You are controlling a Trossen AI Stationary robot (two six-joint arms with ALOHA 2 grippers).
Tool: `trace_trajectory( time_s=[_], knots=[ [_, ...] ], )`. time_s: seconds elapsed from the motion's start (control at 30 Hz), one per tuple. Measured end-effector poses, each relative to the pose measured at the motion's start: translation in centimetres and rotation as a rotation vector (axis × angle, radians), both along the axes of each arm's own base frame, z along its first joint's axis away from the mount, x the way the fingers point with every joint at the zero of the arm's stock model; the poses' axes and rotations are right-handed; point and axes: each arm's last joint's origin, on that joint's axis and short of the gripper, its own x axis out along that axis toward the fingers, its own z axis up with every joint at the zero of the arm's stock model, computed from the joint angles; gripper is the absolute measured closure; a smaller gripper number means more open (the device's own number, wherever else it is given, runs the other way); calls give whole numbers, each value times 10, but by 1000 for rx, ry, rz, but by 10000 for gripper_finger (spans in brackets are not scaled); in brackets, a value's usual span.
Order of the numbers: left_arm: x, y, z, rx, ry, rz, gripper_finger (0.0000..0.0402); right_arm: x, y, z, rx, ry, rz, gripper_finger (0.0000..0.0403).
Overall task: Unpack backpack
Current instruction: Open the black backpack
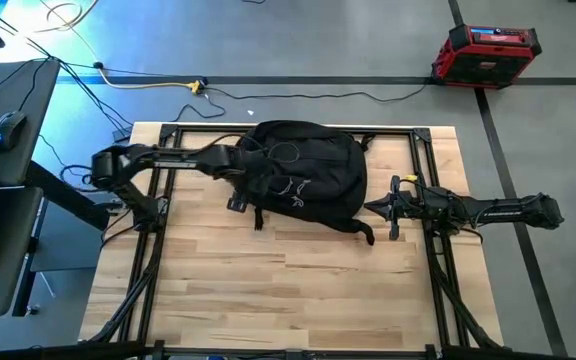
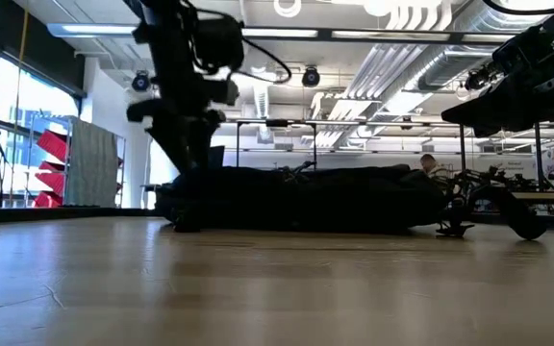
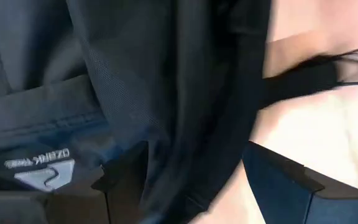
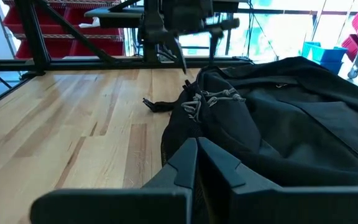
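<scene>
Now, at the bench [image 1: 268, 270]: the backpack [image 1: 303, 172] lies flat toward the far edge, roughly midway between the two side edges, straps trailing off its near side onto bare wood. It looks closed; nothing is out of it yet.

My left gripper [image 1: 236, 163] sits at the pack's left end. Its wrist view shows the two fingers [image 3: 126, 186] spread wide with dark fabric bunched between and around them, a sewn label just beside one finger. Jaws parted, nothing gripped. I cannot tell whether I am over a zipper pull or only loose cloth.

My right gripper [image 1: 383, 208] waits at the pack's right end, near a trailing strap, fingers [image 4: 188, 168] pressed together and empty, pointing at the pack's side.

Risks, as I judge them:
- Closing the left jaws here may catch a fold of fabric rather than a pull; the pack would then lift or drag toward the left edge instead of opening.
- Nothing pins the pack. Any pull from one end could slide it whole.
- Straps and cord loops lie loose; a finger could snag one.
- Soft fabric hides what lies under it, so I may close blind.
</scene>
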Motion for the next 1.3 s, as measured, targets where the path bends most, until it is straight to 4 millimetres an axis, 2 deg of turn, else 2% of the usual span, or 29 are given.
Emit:
trace_trajectory(
  time_s=[0.13, 0.27, 0.33, 0.4, 0.47, 0.5, 0.63, 0.8, 0.93, 1.03, 1.13, 1.3],
  knots=[
    [5, 15, -20, 12, 48, 6, 171, 0, 0, 0, 0, 0, 0, 403],
    [12, 23, -40, 25, 88, 36, 206, 0, 0, 0, 0, 0, 0, 403],
    [14, 22, -47, 27, 112, 47, 242, 0, 0, 0, 0, 0, 0, 403],
    [16, 18, -51, 37, 127, 74, 296, 0, 0, 0, 0, 0, 0, 403],
    [17, 12, -49, 45, 126, 99, 359, 0, 0, 0, 0, 0, 0, 403],
    [18, 8, -46, 46, 125, 110, 379, 0, 0, 0, 0, 0, 0, 403],
    [22, -7, -17, 24, 57, 174, 389, 0, 0, 0, 0, 0, 0, 403],
    [30, -21, 49, -1, -187, 270, 398, 0, 0, 0, 0, 0, 0, 403],
    [24, -30, 100, -39, -380, 356, 400, 0, 0, 0, 0, 0, 0, 403],
    [17, -40, 129, -80, -490, 388, 401, 0, 0, 0, 0, 0, 0, 403],
    [11, -51, 147, -117, -564, 391, 401, 0, 0, 0, 0, 0, 0, 403],
    [4, -71, 159, -107, -627, 384, 401, 0, 0, 0, 0, 0, 1, 403]
  ],
)
